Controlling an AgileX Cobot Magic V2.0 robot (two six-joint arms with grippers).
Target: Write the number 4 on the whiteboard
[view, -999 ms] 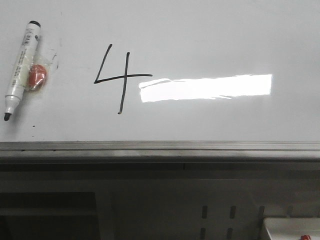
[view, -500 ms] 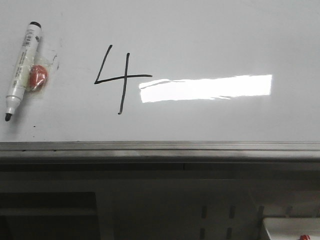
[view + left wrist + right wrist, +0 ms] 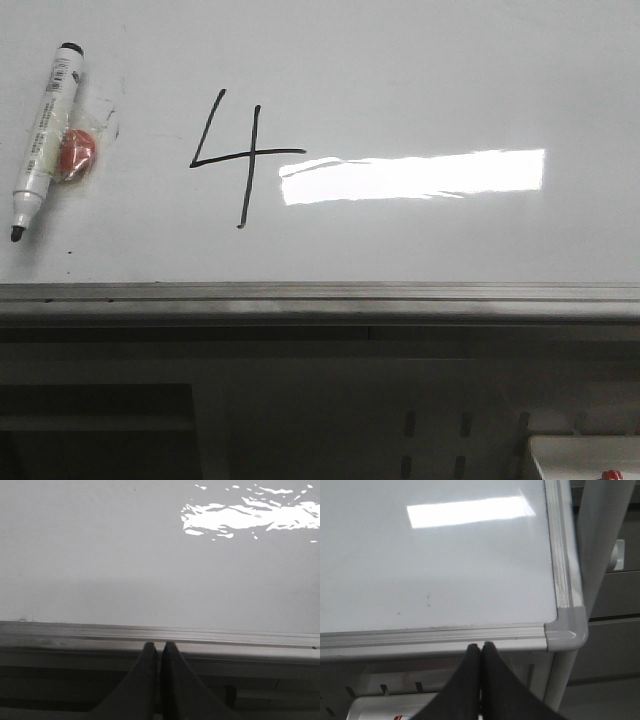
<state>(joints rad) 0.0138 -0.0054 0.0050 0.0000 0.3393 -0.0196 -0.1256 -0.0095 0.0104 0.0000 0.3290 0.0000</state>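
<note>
The whiteboard [image 3: 420, 70] fills the front view, with a bright light reflection and a grey metal edge rail [image 3: 320, 295]. A black open-topped number 4 [image 3: 237, 155] is drawn on it, left of the middle. A white marker pen [image 3: 45, 120] lies uncapped at the far left, tip toward the rail, beside an orange round piece [image 3: 74, 155]. Neither gripper shows in the front view. My left gripper [image 3: 159, 646] is shut and empty, level with the board's rail [image 3: 100, 635]. My right gripper [image 3: 480, 646] is shut and empty at the rail near the board's corner [image 3: 567, 630].
A grey perforated panel [image 3: 440, 440] lies below the rail. A white box with a red mark [image 3: 585, 460] sits at the lower right, also in the right wrist view [image 3: 385, 707]. A grey frame post [image 3: 565, 680] stands by the board's corner.
</note>
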